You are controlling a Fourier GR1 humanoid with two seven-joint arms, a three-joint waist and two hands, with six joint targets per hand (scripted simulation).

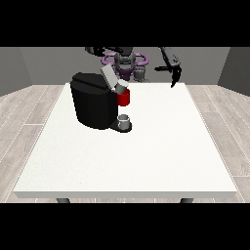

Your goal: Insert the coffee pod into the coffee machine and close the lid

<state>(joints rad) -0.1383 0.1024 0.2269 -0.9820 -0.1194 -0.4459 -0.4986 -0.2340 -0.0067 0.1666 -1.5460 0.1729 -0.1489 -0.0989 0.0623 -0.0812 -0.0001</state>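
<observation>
The black coffee machine point(93, 105) stands on the table's far left half. Its grey lid point(110, 78) is tilted up and open. Under the lid's tip, a red cylinder point(124, 98) sits at the machine's front. Below it a small grey cup-shaped piece point(124, 120) stands on the machine's dark base. The hand at the view's right point(172, 68) hangs above the table's far right edge, fingers pointing down, thumb spread, holding nothing. The hand at the view's left point(93, 50) is a dark shape high behind the machine, away from the lid.
The white table point(127, 161) stretches wide towards the camera, with its front edge near the view's bottom. The robot's torso point(125, 62) is behind the far edge. Wooden floor surrounds the table.
</observation>
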